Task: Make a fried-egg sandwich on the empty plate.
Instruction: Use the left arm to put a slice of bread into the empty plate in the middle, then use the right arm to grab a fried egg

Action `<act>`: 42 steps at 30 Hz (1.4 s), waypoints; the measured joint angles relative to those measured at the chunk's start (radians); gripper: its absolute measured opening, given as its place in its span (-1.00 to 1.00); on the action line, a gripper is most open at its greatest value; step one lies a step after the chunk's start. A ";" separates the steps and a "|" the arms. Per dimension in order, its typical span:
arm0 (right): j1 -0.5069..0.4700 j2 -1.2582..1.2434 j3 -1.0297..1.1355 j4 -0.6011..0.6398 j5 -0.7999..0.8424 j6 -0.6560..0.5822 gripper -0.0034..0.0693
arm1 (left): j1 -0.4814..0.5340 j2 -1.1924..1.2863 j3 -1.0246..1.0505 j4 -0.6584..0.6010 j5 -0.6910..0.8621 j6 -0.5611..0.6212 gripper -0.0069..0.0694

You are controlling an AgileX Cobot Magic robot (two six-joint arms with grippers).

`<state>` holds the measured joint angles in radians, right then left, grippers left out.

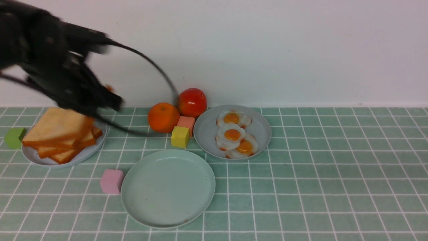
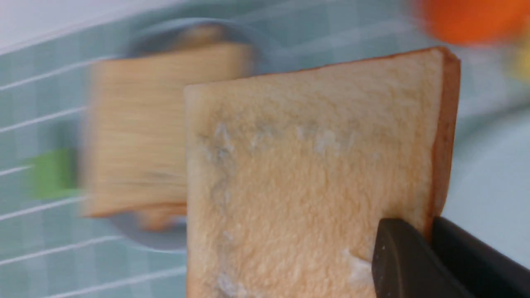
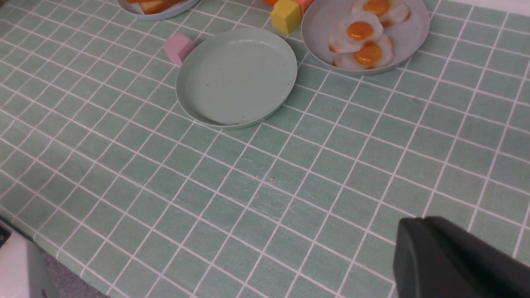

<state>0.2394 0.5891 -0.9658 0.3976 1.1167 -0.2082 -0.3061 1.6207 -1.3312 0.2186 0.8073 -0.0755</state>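
1 toast slice [image 2: 306,174] pinched in left fingers [image 2: 403,263]; right fingers [image 3: 451,260] cropped, state unclr

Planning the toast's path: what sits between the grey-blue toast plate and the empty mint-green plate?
A pale pink cube, beside the round mint-green plate; the front view shows it.

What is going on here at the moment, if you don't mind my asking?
The left end effector is shut on one edge of a toast slice, holding it near the grey-blue plate that carries the other toast slices. The mint-green empty plate has nothing on it yet, and three fried eggs lie on a separate plate behind it. The right end effector is only partly in view, over bare tablecloth.
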 joint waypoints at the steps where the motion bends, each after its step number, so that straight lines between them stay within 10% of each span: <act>1: 0.000 0.000 0.000 0.000 0.000 0.000 -0.84 | -0.041 -0.009 0.023 -0.001 0.000 -0.005 -0.73; 8: 0.000 0.000 0.000 0.000 -0.003 -0.002 -0.83 | -0.301 0.055 0.131 0.065 -0.057 -0.068 -0.73; 20: 0.000 0.000 0.000 0.000 0.018 -0.002 -0.78 | -0.362 0.235 0.133 0.140 -0.186 -0.106 -0.68; 33: 0.000 0.032 0.000 -0.015 -0.038 -0.002 0.02 | -0.370 0.088 0.113 0.054 -0.134 -0.220 0.39; 42: 0.000 0.290 0.000 0.073 -0.191 -0.018 -0.33 | -0.383 -0.498 0.233 -0.027 -0.134 -0.235 -0.72</act>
<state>0.2394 0.8791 -0.9658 0.4710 0.9254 -0.2261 -0.6890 1.1227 -1.0981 0.1912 0.6732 -0.3105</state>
